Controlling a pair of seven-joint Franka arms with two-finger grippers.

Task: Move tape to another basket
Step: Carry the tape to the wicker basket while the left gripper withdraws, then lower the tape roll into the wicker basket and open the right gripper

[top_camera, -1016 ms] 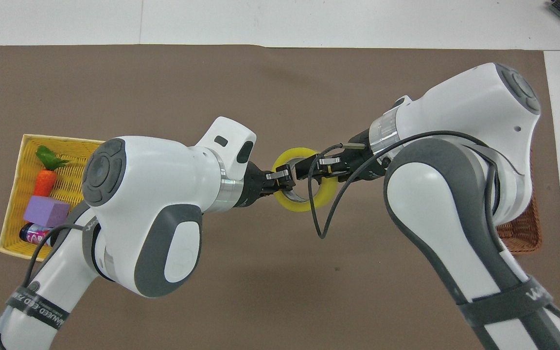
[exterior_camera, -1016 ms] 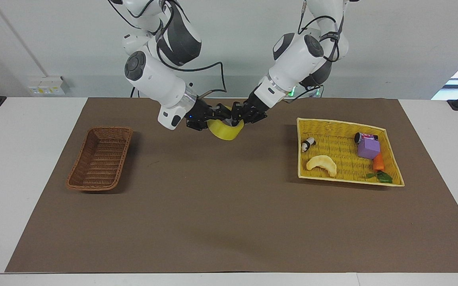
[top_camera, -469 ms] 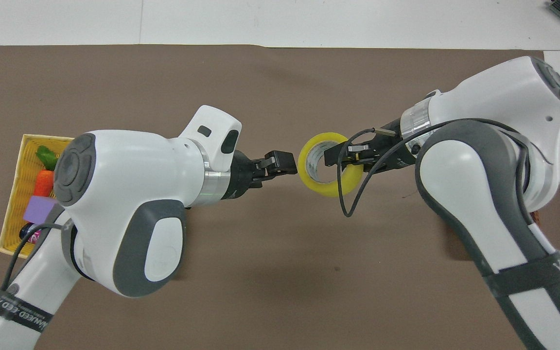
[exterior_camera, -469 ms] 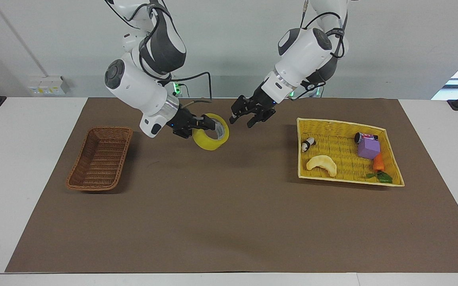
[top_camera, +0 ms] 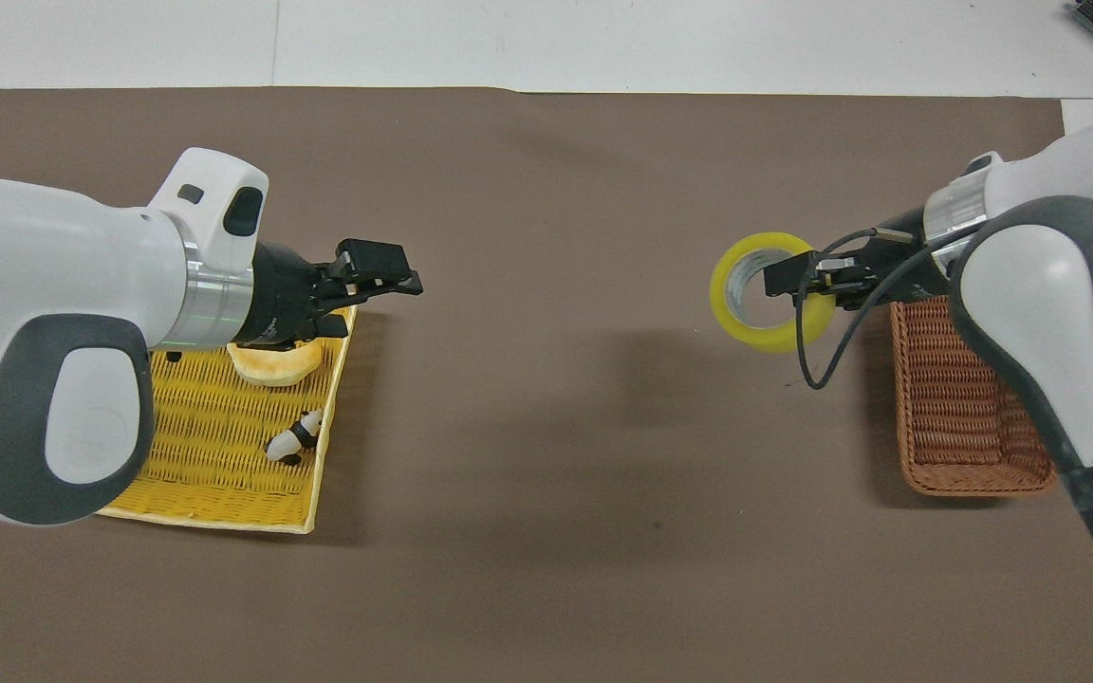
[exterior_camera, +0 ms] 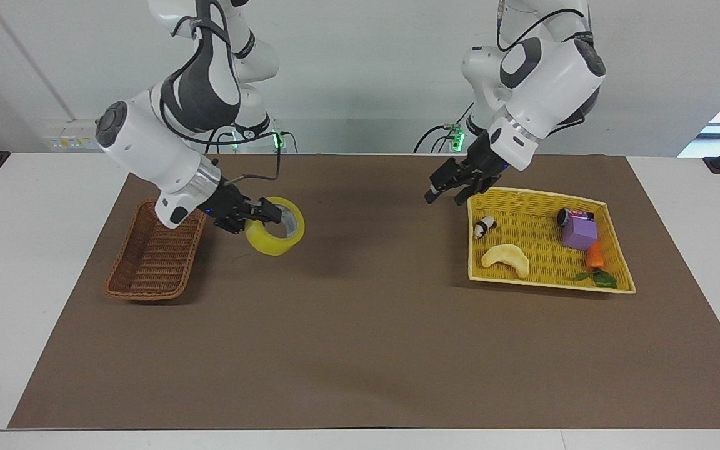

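Observation:
The tape (exterior_camera: pixel 268 243) (top_camera: pixel 774 338), a yellow roll with a grey core, hangs above the brown mat just beside the wicker basket (exterior_camera: pixel 154 253) (top_camera: pixel 966 417). My right gripper (exterior_camera: pixel 270 215) (top_camera: pixel 788 278) is shut on the roll's wall, one finger inside the core. The basket sits at the right arm's end of the table with nothing in it. My left gripper (exterior_camera: pixel 446 192) (top_camera: pixel 385 270) is open and holds nothing. It hovers over the corner of the yellow basket (exterior_camera: pixel 532 194) (top_camera: pixel 224 507) at the left arm's end.
The yellow basket holds a pale crescent toy (exterior_camera: pixel 507 259) (top_camera: pixel 273 363), a purple block (exterior_camera: pixel 579 232), a carrot (exterior_camera: pixel 595 256), a small can (exterior_camera: pixel 565 216) and a small black-and-white figure (exterior_camera: pixel 484 226) (top_camera: pixel 292 441). Bare brown mat (exterior_camera: pixel 360 312) lies between the two baskets.
The left gripper let go of the tape, opened and drew back over the yellow basket. The right gripper carried the tape away toward the wicker basket.

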